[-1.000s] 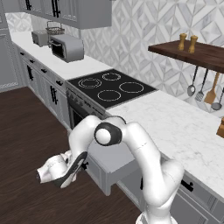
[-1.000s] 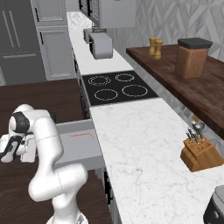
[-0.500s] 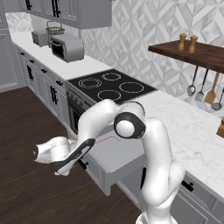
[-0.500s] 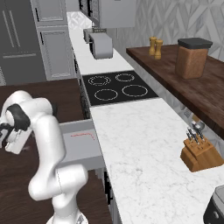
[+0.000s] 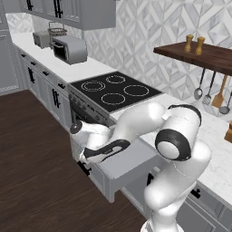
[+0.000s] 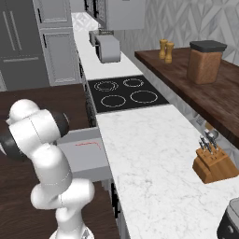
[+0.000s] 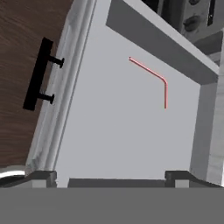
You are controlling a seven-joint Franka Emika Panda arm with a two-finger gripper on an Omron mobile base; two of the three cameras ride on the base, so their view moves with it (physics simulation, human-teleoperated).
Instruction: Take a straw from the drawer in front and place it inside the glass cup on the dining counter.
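**Two-finger gripper (image 7: 111, 177) poised, jaws spread wide and empty, above the open wide grey drawer (image 7: 105, 144).**
A missed or glancing pinch was judged the main risk, since the thin red-pink bent straw (image 7: 158, 78) lay flat on the drawer floor. The straw was seen ahead of the fingertips, well apart, near the drawer's back wall.

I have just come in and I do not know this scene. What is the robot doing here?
The robot arm has its gripper open above an open drawer under the kitchen worktop, beside the black stove. A thin red straw with a bend lies on the drawer floor, untouched. Nothing is held yet. The straw is not yet picked up.
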